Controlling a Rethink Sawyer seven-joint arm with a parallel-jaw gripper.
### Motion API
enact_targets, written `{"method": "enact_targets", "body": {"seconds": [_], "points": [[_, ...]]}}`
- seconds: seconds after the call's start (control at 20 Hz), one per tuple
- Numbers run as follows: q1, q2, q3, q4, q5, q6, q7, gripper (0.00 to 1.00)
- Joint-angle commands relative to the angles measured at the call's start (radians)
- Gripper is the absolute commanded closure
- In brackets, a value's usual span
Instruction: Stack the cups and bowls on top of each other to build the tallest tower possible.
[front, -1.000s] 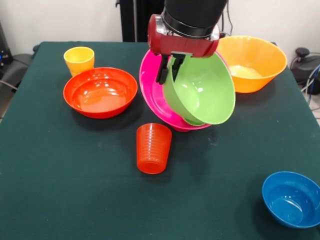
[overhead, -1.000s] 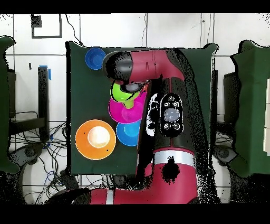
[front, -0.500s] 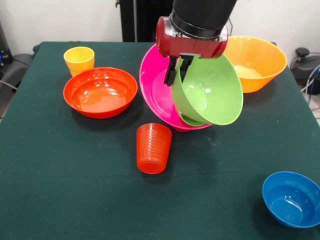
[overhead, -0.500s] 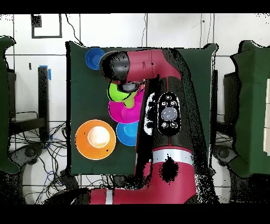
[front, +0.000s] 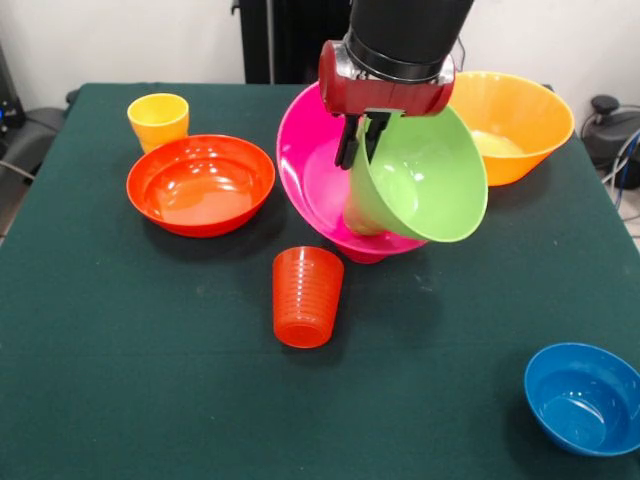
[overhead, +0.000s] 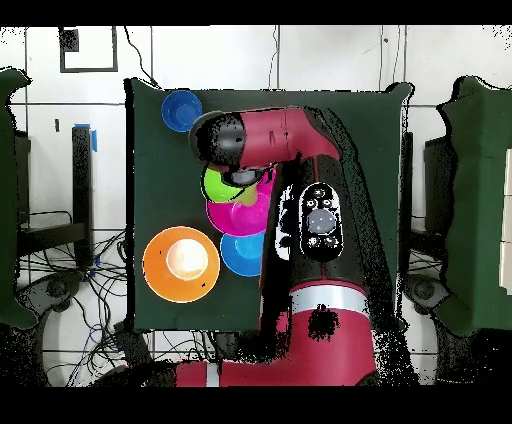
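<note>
Since a second ago the gripper (front: 356, 150) has carried the lime bowl (front: 420, 180) toward three o'clock and tipped it harder, so its mouth now faces up and forward, and I see more of the pink bowl's (front: 315, 185) inside than before. Its fingers pinch the lime bowl's rim at the upper left edge. The lime bowl hangs tilted inside the pink one, and where its base rests I cannot tell, though something pale shows under it. The pink bowl itself is tipped up on its side, so as I read it the tower is not seated and the lime bowl is going in more than coming out. From the pink bowl, the orange bowl (front: 510, 125) sits at two o'clock, the red bowl (front: 200, 185) at nine, the yellow cup (front: 158, 120) at ten, the ribbed cup (front: 307, 297) at six, and a blue bowl (front: 583, 398) well apart at four. Overhead, another blue bowl (overhead: 238, 258) lies just beside the pink one. A tilted base may slide, so I judge levelling it comes first.
</note>
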Motion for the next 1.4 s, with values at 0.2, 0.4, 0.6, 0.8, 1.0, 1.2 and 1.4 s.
{"method": "enact_targets", "body": {"seconds": [0.2,0.4,0.6,0.8,1.0,1.2,1.4], "points": [[-0.058,-0.023,0.113,0.169,-0.083,-0.127,-0.219,1.0],[-0.09,-0.027,0.144,0.199,-0.071,-0.146,-0.233,1.0],[-0.136,-0.029,0.206,0.222,-0.036,-0.149,-0.259,1.0],[-0.183,-0.033,0.274,0.244,-0.027,-0.148,-0.306,1.0],[-0.216,-0.055,0.318,0.278,-0.049,-0.156,-0.315,1.0],[-0.246,-0.079,0.355,0.331,-0.086,-0.235,-0.3,1.0],[-0.262,-0.089,0.381,0.357,-0.106,-0.266,-0.273,1.0]]}}
